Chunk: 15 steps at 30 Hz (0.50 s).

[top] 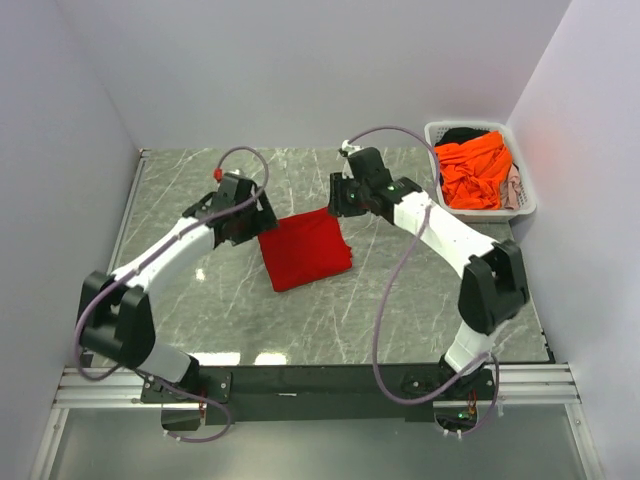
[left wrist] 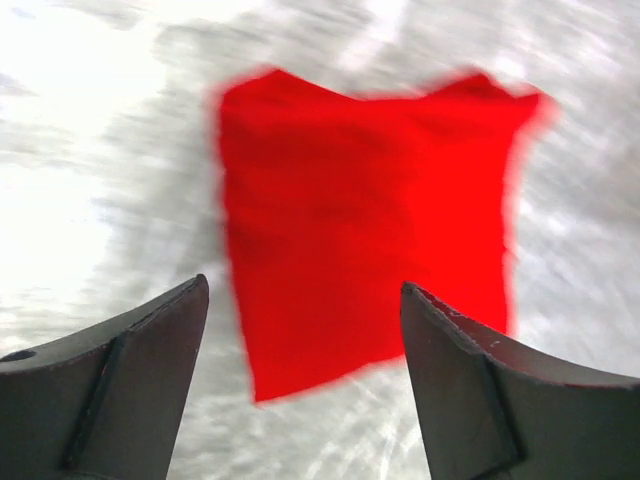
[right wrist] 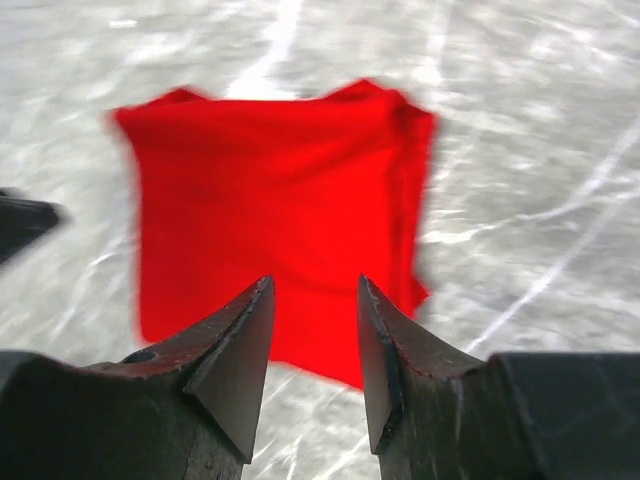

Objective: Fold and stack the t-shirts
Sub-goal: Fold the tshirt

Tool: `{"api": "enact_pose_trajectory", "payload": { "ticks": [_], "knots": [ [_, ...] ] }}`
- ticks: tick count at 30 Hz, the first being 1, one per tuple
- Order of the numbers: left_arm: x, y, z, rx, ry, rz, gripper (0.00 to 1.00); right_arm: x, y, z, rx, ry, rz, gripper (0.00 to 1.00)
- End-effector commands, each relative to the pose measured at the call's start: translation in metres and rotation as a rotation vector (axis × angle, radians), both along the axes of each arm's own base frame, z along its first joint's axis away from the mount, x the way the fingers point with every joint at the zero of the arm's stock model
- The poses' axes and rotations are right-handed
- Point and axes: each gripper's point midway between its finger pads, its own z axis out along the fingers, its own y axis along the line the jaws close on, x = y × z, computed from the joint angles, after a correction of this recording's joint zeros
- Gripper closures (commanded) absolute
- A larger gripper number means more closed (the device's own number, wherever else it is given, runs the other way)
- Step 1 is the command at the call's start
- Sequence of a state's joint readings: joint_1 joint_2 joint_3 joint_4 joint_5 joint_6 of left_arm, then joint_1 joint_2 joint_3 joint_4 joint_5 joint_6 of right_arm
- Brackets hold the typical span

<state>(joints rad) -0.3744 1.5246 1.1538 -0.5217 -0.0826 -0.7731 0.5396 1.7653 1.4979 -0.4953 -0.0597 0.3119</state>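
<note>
A bright red t-shirt [top: 304, 250] lies folded into a rough square in the middle of the marble table [top: 380, 320]. My left gripper [top: 262, 214] hovers just off its upper left corner, jaws wide open and empty; the red t-shirt [left wrist: 360, 210] fills the left wrist view beyond the fingers. My right gripper [top: 336, 197] hangs above its upper right corner, jaws partly open with nothing between them, and the red t-shirt [right wrist: 270, 210] lies flat below. An orange t-shirt [top: 475, 170] sits heaped in the basket with dark and pale cloth.
A white slotted basket [top: 528, 205] stands at the back right corner against the wall. White walls close in the left, back and right sides. A metal rail [top: 300, 385] carrying both arm bases runs along the near edge.
</note>
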Motion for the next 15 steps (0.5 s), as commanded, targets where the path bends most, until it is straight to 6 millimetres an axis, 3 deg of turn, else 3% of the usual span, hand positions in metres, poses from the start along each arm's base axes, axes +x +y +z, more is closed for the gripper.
{"api": "enact_pose_trajectory", "payload": {
  "ticks": [1,4,5,7,10,11,12,13,15],
  "knots": [
    [-0.001,-0.034,0.023,-0.097,-0.144,-0.104,0.19,-0.01,0.021,0.017,0.149,-0.066,0.138,0.55],
    [-0.002,-0.046,0.008,-0.135,-0.128,-0.152,0.23,-0.013,0.032,0.008,0.232,-0.028,0.21,0.55],
    [0.006,-0.049,0.011,-0.133,-0.152,-0.168,0.24,-0.01,0.038,0.004,0.263,-0.015,0.226,0.56],
    [0.017,-0.051,-0.006,-0.105,-0.129,-0.182,0.3,-0.011,0.047,0.005,0.333,0.01,0.281,0.57],
    [0.042,-0.054,-0.016,-0.12,-0.124,-0.19,0.39,0.003,0.058,0.003,0.399,0.029,0.31,0.58],
    [0.051,-0.055,-0.013,-0.129,-0.138,-0.194,0.41,0.01,0.061,-0.012,0.406,0.065,0.301,0.58],
    [0.062,-0.05,-0.024,-0.13,-0.128,-0.183,0.42,0.016,0.063,-0.015,0.422,0.076,0.299,0.58],
    [0.066,-0.051,-0.026,-0.146,-0.123,-0.189,0.45,0.023,0.066,-0.01,0.452,0.078,0.313,0.58],
    [0.084,-0.044,-0.037,-0.152,-0.117,-0.177,0.46,0.037,0.07,-0.033,0.49,0.137,0.29,0.58]
  ]
}}
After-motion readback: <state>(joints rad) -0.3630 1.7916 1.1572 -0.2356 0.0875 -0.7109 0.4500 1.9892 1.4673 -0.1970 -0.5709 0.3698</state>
